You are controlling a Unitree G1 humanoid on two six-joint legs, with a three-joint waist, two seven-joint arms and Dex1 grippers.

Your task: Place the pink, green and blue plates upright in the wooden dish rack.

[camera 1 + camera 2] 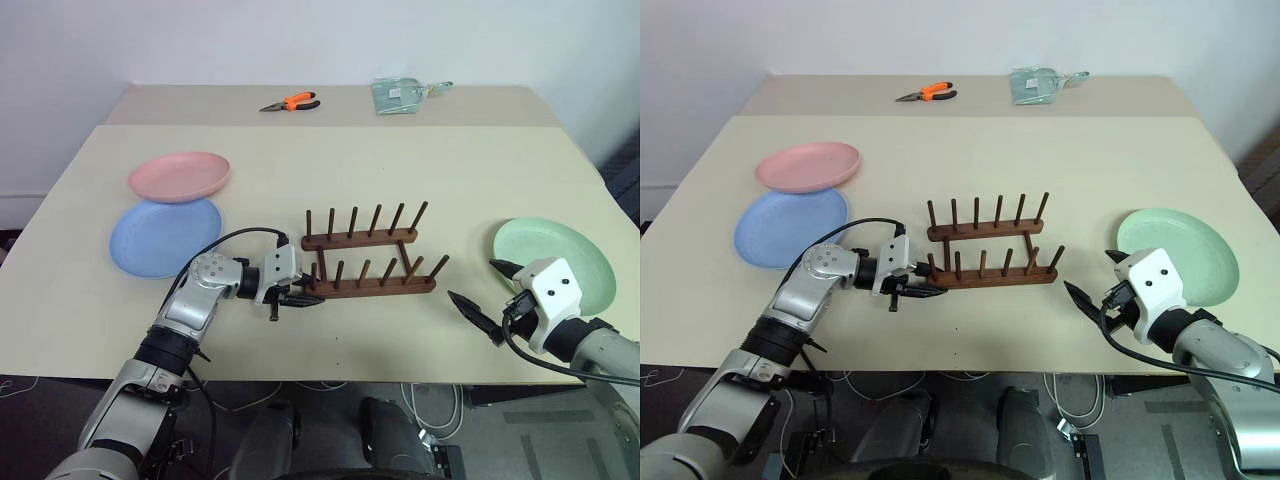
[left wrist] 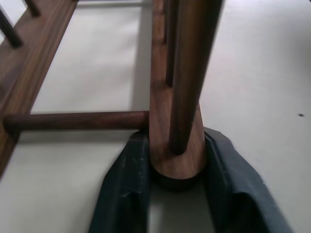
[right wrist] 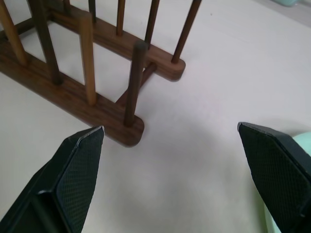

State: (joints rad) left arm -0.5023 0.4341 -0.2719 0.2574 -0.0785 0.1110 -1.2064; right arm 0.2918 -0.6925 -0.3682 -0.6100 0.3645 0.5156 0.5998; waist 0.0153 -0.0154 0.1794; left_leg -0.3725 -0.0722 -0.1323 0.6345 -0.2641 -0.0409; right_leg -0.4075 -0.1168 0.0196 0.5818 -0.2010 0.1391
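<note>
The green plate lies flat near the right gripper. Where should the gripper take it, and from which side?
Probably the near-left rim of the green plate, which faces the open right gripper. The plate lies flat, but its shallow wall flares up off the table, so one finger could go over the lip and one under it, coming in low from the rack's side.

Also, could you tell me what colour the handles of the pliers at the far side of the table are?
Orange, clearest in the left eye view: pliers.

three plates (image 1: 180, 176), one wooden dish rack (image 1: 365, 262), one pair of pliers (image 1: 291, 102), one clear packet (image 1: 399, 96)
</note>
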